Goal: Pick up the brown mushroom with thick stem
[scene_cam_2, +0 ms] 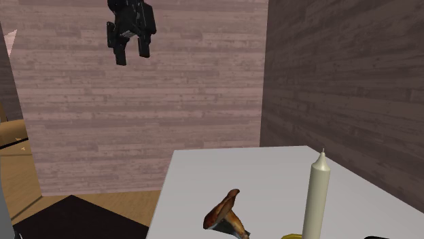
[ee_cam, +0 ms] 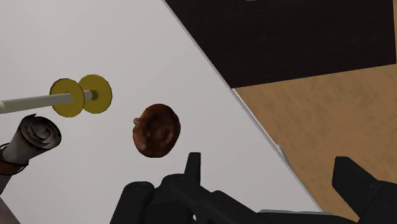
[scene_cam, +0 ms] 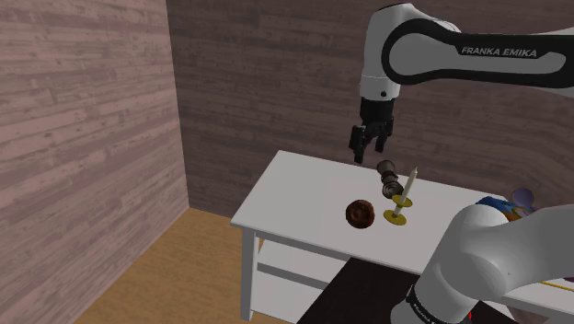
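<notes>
The brown mushroom (scene_cam: 360, 214) lies on the white table (scene_cam: 294, 193), close to the front edge. In the second exterior view the mushroom (scene_cam_2: 226, 214) rests tilted on its side, with a reddish-brown cap and a thick stem. My black gripper (scene_cam: 368, 152) hangs open and empty well above the table, on the front-edge side of the mushroom. The second exterior view has the gripper (scene_cam_2: 132, 58) high up against the wooden wall. In the wrist view the mushroom's cap (ee_cam: 157, 130) lies ahead of the fingers (ee_cam: 194, 167), nearer one fingertip than the other, and nothing is between them.
A pale candle (scene_cam: 411, 184) on a yellow holder (scene_cam: 397, 216) stands just beside the mushroom. A grey, banded object (scene_cam: 388, 173) is behind it. Coloured items (scene_cam: 510, 204) sit further along the table. Wooden walls enclose the table's corner; the table edge (ee_cam: 254, 124) drops to the wood floor.
</notes>
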